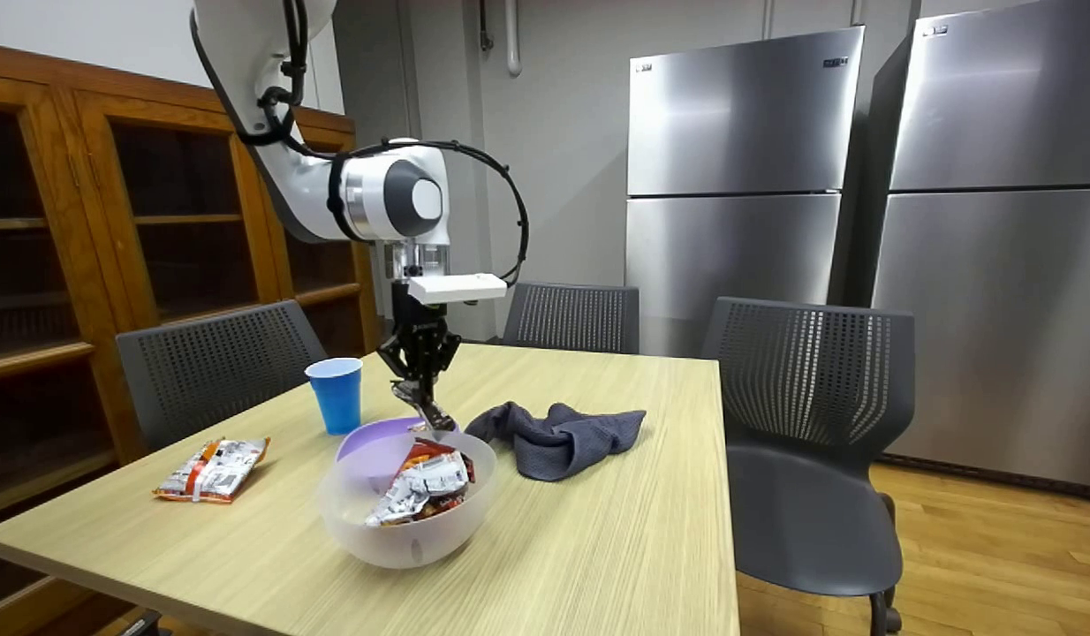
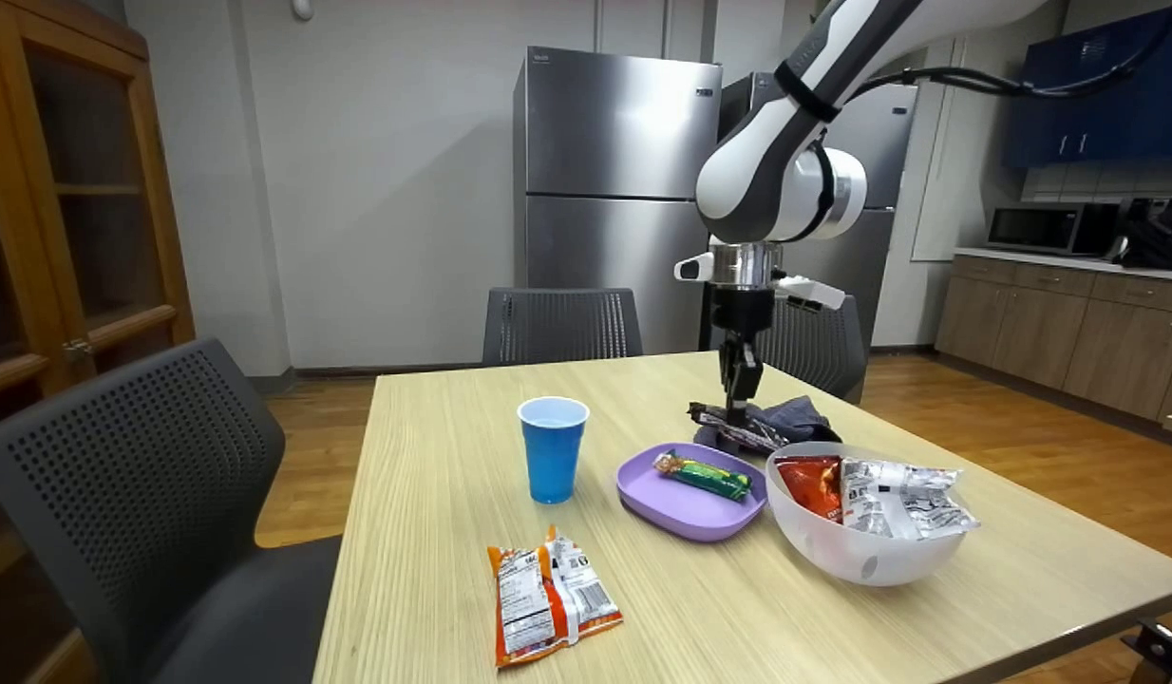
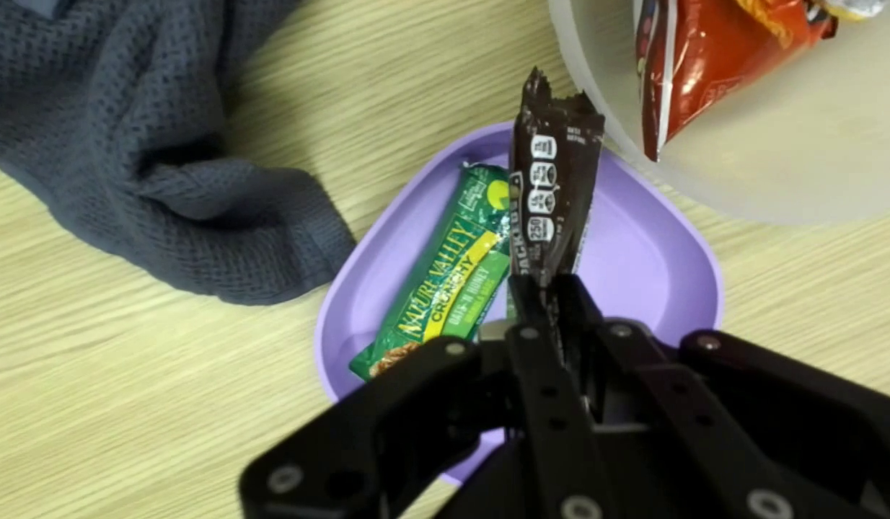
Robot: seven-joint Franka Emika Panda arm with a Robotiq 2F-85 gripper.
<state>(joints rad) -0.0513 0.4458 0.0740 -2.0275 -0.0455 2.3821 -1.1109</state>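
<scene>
My gripper [image 3: 551,292] is shut on a dark brown wrapped bar [image 3: 557,180], whose crimped end sticks out past the fingertips in the wrist view. Part of the wrapper is hidden between the fingers. Below it in that view lies a purple plate [image 3: 640,281] bearing a green granola bar [image 3: 445,281]. In an exterior view the held bar [image 2: 762,432] hangs tilted behind the plate [image 2: 676,508], in front of the dark cloth. A translucent bowl [image 1: 412,552] with red and silver snack bags [image 1: 421,486] stands close beside the plate.
A crumpled dark grey towel [image 1: 563,442] lies on the table near the bowl. A blue cup [image 2: 553,461] stands upright, and an orange and white snack bag [image 2: 551,598] lies nearer the table edge. Chairs [image 1: 801,397] surround the table.
</scene>
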